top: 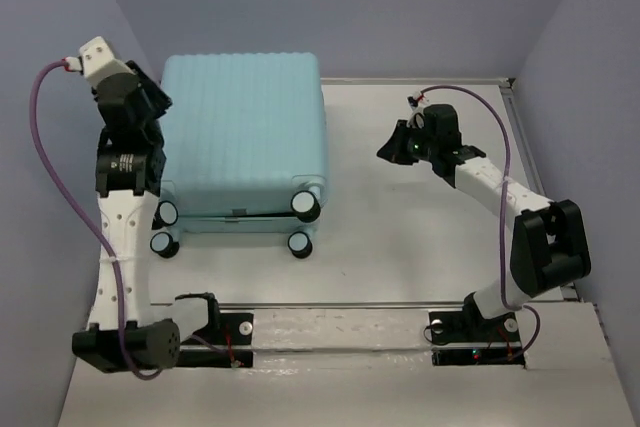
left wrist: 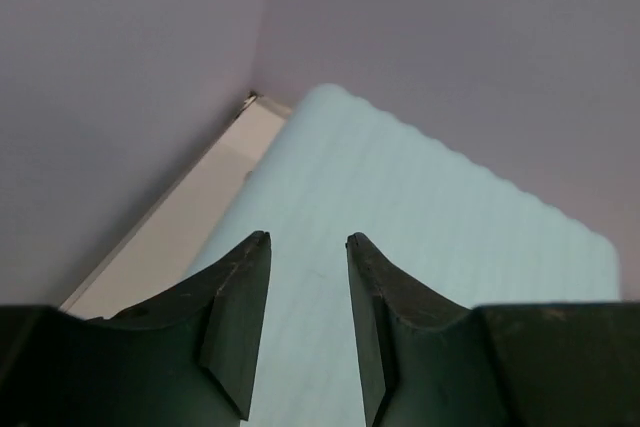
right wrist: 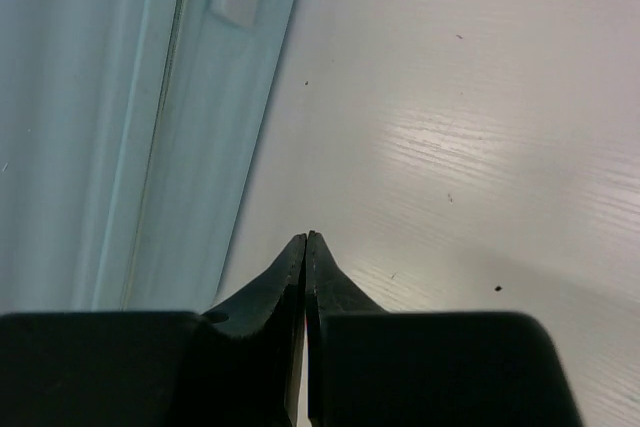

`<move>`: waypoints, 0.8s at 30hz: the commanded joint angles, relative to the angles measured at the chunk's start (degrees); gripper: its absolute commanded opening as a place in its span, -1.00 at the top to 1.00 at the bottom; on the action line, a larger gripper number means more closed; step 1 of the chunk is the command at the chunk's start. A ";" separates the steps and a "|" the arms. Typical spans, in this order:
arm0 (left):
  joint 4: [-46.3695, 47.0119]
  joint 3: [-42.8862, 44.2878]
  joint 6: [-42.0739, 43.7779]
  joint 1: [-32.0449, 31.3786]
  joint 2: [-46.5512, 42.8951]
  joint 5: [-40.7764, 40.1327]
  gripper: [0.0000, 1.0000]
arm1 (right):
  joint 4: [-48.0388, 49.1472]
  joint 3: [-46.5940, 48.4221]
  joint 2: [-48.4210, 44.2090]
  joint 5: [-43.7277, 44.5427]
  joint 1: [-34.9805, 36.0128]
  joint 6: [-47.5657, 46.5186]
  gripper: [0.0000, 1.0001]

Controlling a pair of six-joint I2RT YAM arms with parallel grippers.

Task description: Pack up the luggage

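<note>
Aqua luggage (top: 243, 137) lies shut on the tabletop (top: 400, 217), the nearer left hand (left wrist: 308, 239) over its left edge, parted and empty, the right hand (right wrist: 307, 237) pinched together off its right.

Left arm (top: 122, 227): white links, black joint housings, one black band with small white lettering at mid-left of frame. White camera block (top: 97, 55) at upper left. Purple cable (top: 38, 107) runs down the left edge to the black base. Right arm (top: 485, 182): same white-and-black build, thinner purple cable (top: 504, 132), small green light (top: 413, 147) near the wrist. Red wiring (top: 230, 347) at the bases. Left gripper (left wrist: 308, 239), right gripper (right wrist: 307, 237): dark matte wedge fingers tapering to thin tips.
</note>
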 commanded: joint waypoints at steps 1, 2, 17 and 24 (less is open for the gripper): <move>2.38 -2.10 -9.80 17.38 3.25 15.68 0.07 | -0.23 -1.70 -2.63 -0.70 1.08 -1.97 0.86; 2.64 -2.28 -10.68 20.70 3.87 14.97 0.07 | -0.23 -1.88 -2.81 -0.69 1.61 -2.06 0.86; 8.94 -14.13 -19.02 33.22 27.60 36.56 -0.06 | -0.41 0.92 -2.20 -0.60 3.37 -2.15 0.85; 20.04 -30.56 -25.72 32.34 28.58 47.31 -0.11 | -0.41 13.90 5.16 -1.92 3.37 1.80 0.70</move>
